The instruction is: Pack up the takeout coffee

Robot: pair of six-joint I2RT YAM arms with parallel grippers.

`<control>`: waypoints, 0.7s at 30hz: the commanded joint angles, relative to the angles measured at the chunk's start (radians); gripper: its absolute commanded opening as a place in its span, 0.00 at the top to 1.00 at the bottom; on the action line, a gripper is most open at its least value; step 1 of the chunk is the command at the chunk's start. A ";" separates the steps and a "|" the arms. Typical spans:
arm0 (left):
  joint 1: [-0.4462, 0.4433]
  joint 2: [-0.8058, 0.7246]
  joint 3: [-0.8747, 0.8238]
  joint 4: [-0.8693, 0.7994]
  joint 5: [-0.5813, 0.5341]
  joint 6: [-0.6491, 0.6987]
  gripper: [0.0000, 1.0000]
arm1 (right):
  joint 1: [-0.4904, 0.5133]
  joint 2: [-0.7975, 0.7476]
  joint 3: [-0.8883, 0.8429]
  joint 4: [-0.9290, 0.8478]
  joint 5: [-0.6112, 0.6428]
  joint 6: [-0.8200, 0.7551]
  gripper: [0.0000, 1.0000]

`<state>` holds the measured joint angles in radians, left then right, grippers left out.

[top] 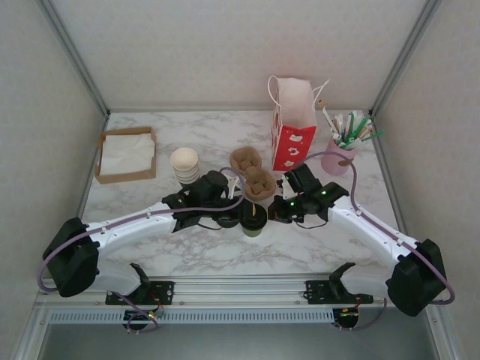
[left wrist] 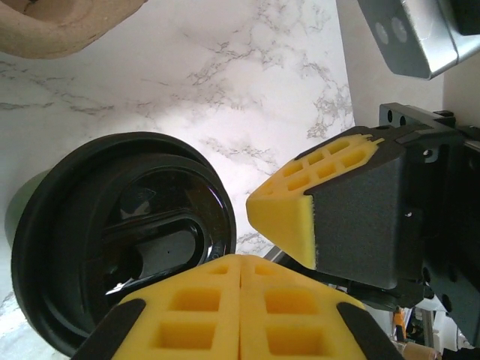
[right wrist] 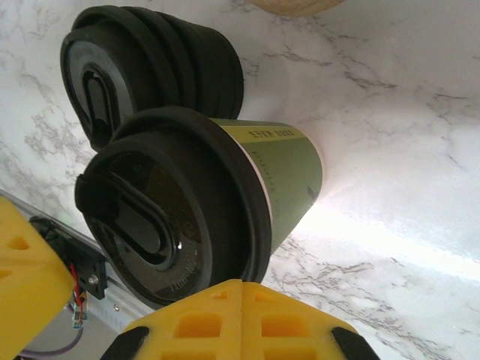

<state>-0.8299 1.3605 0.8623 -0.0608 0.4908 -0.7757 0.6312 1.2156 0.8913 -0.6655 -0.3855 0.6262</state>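
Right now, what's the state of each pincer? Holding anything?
Left pincer: closed, holding nothing.
Right pincer: closed, holding nothing; the takeout coffee is just past its tips, ungripped.

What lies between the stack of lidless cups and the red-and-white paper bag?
A brown pulp cup carrier lies between the stack of lidless cups and the paper bag; the top external view shows it.

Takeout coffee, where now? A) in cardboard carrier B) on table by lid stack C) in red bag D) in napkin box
B: the takeout coffee sits on the marble table, right beside the lid stack.
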 commanded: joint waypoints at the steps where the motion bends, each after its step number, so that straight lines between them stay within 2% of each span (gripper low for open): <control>1: 0.006 0.012 0.017 -0.017 -0.021 0.026 0.93 | 0.010 0.014 -0.011 0.029 -0.023 0.019 1.00; 21: 0.006 0.044 -0.060 0.016 -0.017 0.022 0.94 | 0.014 0.077 -0.083 0.047 0.006 0.032 1.00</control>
<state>-0.8295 1.3895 0.8330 -0.0536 0.4820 -0.7624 0.6357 1.2568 0.8616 -0.5827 -0.4129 0.6449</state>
